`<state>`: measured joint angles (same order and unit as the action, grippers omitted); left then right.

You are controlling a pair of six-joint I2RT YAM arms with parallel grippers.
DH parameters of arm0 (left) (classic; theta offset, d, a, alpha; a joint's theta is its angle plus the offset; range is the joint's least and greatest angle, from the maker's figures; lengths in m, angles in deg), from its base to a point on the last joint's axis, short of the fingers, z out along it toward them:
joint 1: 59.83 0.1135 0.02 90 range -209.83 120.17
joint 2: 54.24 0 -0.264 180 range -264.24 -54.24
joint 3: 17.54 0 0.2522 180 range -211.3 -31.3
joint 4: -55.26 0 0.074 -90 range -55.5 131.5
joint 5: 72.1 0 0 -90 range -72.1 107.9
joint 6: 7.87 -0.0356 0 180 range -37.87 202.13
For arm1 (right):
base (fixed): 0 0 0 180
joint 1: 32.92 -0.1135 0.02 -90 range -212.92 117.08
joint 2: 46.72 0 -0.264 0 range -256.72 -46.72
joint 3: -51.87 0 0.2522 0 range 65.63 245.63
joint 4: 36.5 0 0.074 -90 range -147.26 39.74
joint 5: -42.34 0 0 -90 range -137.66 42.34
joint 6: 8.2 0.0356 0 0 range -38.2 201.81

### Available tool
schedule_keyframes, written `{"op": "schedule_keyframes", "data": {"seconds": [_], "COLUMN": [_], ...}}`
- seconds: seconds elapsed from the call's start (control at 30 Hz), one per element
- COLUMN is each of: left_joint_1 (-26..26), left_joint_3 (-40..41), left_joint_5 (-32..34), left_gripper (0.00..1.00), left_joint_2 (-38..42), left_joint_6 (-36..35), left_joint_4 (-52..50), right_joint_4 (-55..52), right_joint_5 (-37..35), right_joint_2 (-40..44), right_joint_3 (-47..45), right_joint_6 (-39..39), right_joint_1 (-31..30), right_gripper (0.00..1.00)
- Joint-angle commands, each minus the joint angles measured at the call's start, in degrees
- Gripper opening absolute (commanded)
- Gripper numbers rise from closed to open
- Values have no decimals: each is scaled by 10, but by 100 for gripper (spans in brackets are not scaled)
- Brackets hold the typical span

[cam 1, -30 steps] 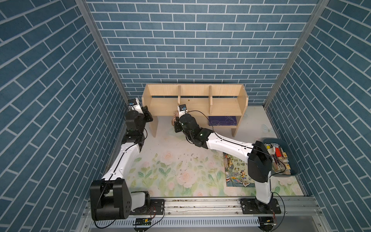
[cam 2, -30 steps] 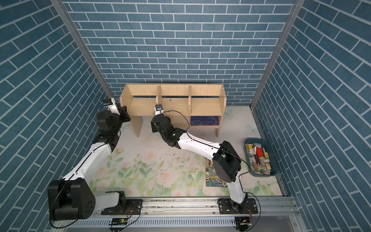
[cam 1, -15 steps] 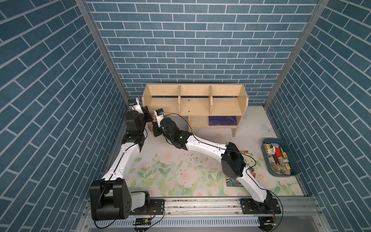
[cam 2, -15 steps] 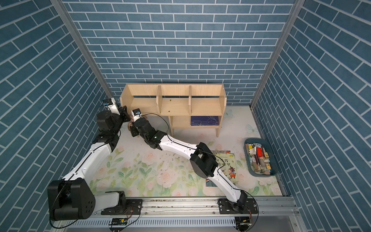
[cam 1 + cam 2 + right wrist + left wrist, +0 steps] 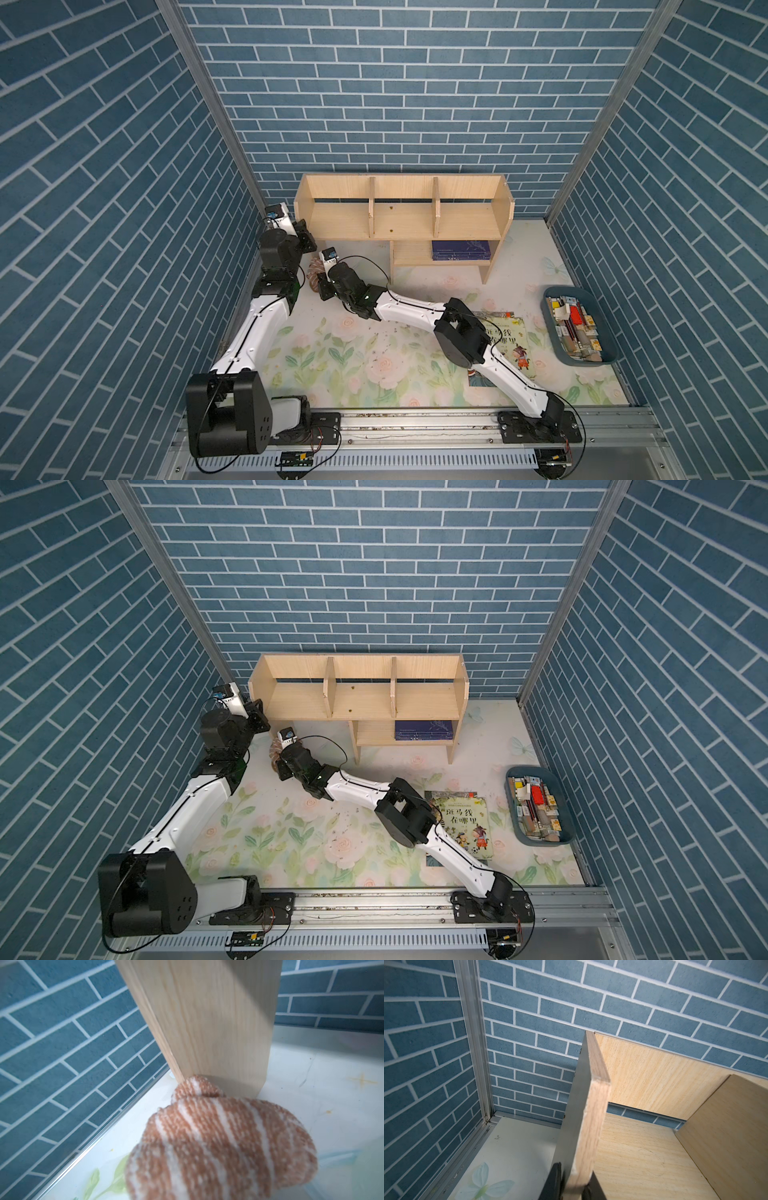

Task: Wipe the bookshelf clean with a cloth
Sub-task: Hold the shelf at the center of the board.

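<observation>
1. The bookshelf stood at the bench's far edge.
2. The bunched cloth touched its left panel's foot.
3. The right hand, closed tight, held the cloth.
4. The left hand pinched that panel's front edge, narrowly open.

The left claw pinches a side panel of the bookshelf.

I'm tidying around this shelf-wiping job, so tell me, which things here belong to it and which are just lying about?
Belongs to the job: wooden bookshelf; striped cloth.
Just lying about: picture book; dark blue book in the lower cubby; blue bin of small items.
</observation>
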<state>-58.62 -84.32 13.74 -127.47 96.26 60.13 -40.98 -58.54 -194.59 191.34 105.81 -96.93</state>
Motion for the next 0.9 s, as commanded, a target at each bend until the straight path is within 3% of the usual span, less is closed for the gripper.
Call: {"op": "schedule_keyframes", "data": {"seconds": [0.0, 0.2, 0.37, 0.5, 0.63, 0.87], "left_joint_1": [-25, -24, -25, -25, -25, -27], "left_joint_3": [-5, -3, -2, -2, -3, -2], "left_joint_5": [-74, -75, -74, -71, -71, -69], "left_gripper": [0, 0, 0, 0, 0, 0], "left_joint_2": [3, 6, 5, 8, 10, 10], "left_joint_6": [47, 49, 50, 48, 48, 47], "left_joint_4": [-31, -29, -28, -29, -29, -29], "right_joint_4": [40, 83, 41, 31, 44, 31], "right_joint_5": [-28, -49, -21, -11, -16, -86], "right_joint_2": [72, 97, 33, 17, 51, 141], "right_joint_3": [-1, -19, 20, -11, -56, -76], "right_joint_6": [-21, -36, -10, 7, 8, -29], "right_joint_1": [6, 8, 5, -2, -5, 9], "right_gripper": [0, 0, 0, 0, 0, 0]}}
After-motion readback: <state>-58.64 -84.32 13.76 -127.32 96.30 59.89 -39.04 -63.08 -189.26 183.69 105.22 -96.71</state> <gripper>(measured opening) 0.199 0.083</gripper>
